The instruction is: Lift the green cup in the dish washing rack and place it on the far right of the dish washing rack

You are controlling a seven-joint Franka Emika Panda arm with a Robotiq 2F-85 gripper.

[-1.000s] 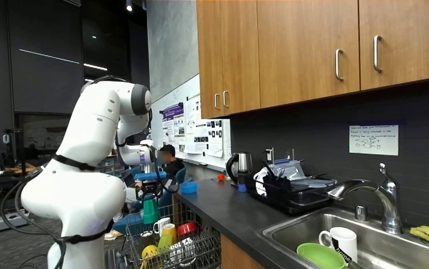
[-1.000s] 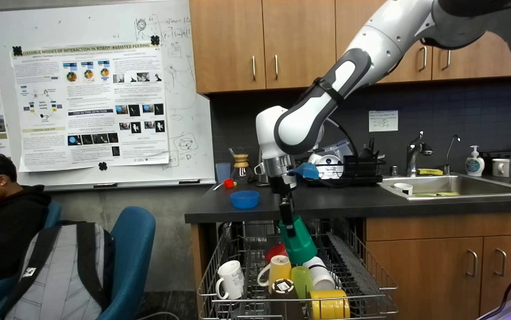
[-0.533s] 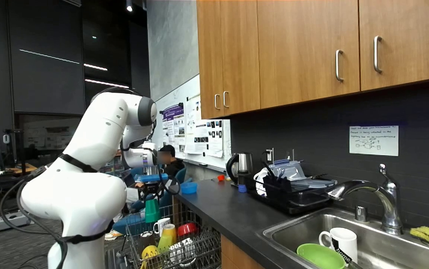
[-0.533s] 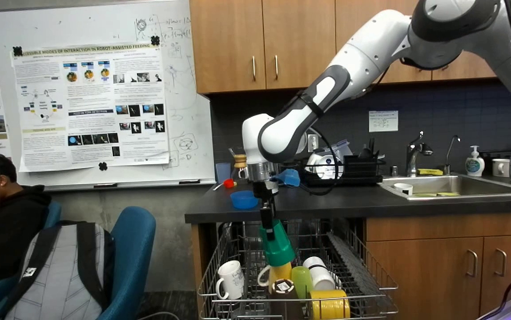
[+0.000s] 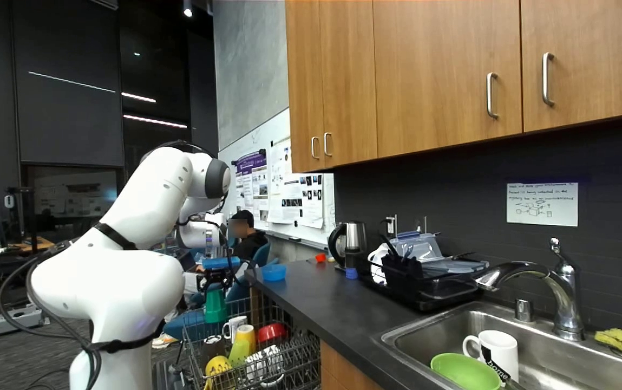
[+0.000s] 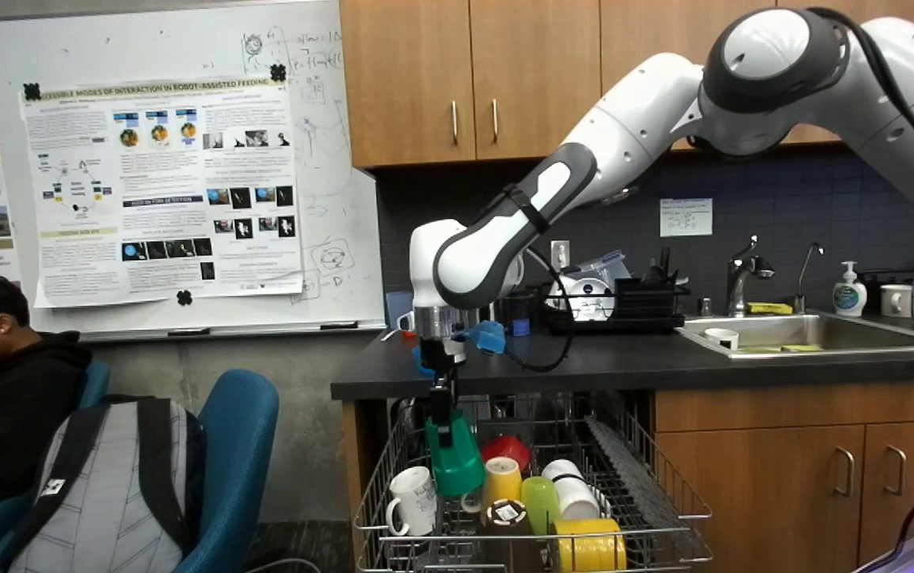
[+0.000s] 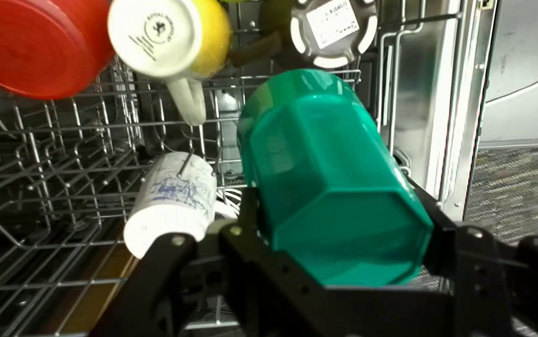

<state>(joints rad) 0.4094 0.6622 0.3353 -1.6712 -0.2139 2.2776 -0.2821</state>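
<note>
The green cup (image 6: 457, 468) is an angular teal-green tumbler, held upside down and tilted with its base toward the wrist. It also shows in an exterior view (image 5: 215, 307) and fills the middle of the wrist view (image 7: 329, 154). My gripper (image 7: 336, 203) is shut on it, one finger on each side; the gripper also shows in an exterior view (image 6: 444, 434). The dish washing rack (image 6: 457, 539) is a wire basket pulled out below the counter. The cup hangs over it, between the white mug and the yellow mug in that view. The cup's open rim is hidden underneath.
A white mug (image 6: 412, 501), yellow mug (image 6: 502, 480), red bowl (image 6: 506, 448), lime cup (image 6: 539, 505), dark brown cup (image 6: 507, 517) and yellow cup (image 6: 590, 545) stand in the rack. The black counter (image 6: 624, 358) edge overhangs the rack's back.
My gripper has moved left and down with the green cup in an exterior view, from above the yellow mug to beside the white mug. The red bowl shows again there.
</note>
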